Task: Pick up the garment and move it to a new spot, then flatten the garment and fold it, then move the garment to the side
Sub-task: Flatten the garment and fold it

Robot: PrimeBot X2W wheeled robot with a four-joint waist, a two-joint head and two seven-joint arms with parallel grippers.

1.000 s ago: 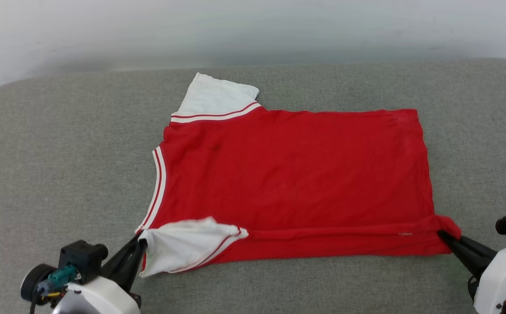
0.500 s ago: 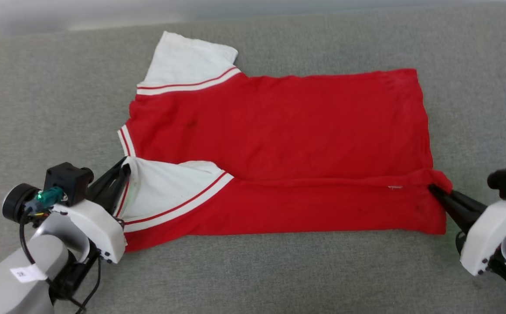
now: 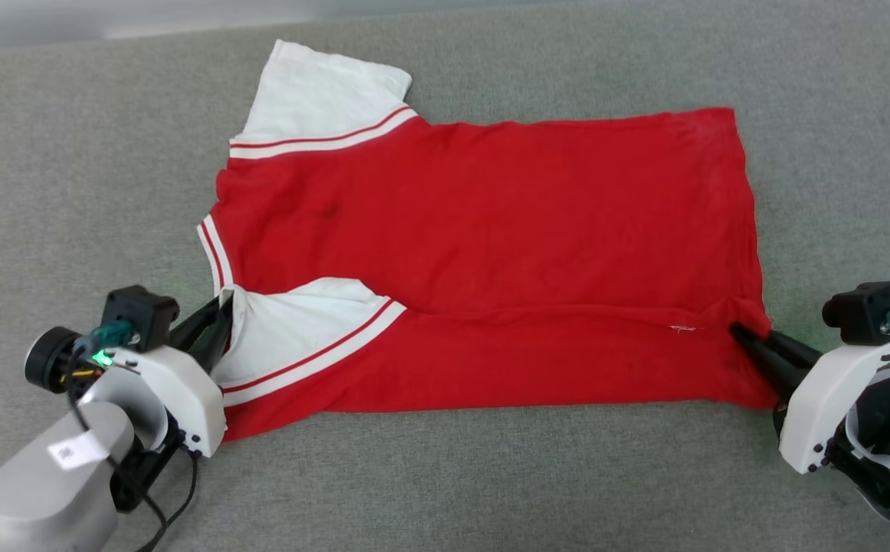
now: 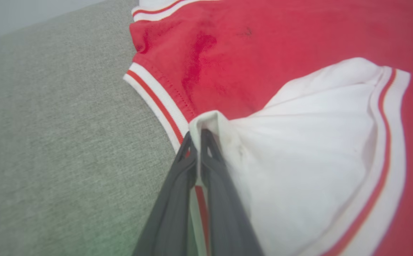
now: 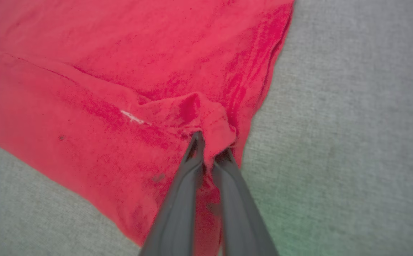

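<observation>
Basically, left gripper (image 3: 222,310) (pinching the sleeve) and right gripper (image 3: 736,330) (pinching the hem corner) carried the garment (image 3: 490,199)'s near edge further over itself on the grey cushion (image 3: 69,153); the fold was underway.

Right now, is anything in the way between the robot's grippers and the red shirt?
Nothing visible. The left gripper pinches the white sleeve of the red jersey T-shirt, and the right gripper pinches its red hem corner.

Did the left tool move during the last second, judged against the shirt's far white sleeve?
Yes. The left tool, gripping the near sleeve of the red jersey T-shirt, moved away from the robot, toward the far white sleeve.
</observation>
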